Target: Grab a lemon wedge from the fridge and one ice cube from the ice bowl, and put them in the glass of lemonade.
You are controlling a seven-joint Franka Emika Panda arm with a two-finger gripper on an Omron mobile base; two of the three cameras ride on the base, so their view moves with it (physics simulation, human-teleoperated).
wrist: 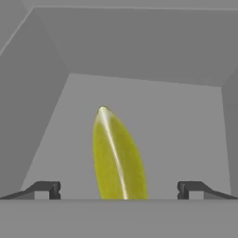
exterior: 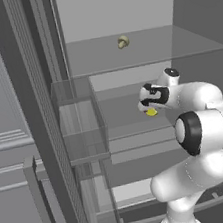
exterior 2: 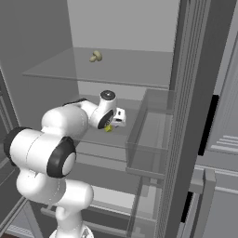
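Early days on this one: the gripper is reaching into the open fridge, fingers spread wide with the lemon wedge sitting between them on the middle shelf, not grabbed yet. Ice cube and both drops are presumably left. The base views add a beige lump on the far upper shelf.

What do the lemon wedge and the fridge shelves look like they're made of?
Lemon wedge: fruit, likely; glossy yellow-green skin with a pale highlight streak running along its ridge.
Shelves: probably glass or clear plastic; the back wall shows through them and their edges read as thin pale lines. The door bin looks similarly see-through.
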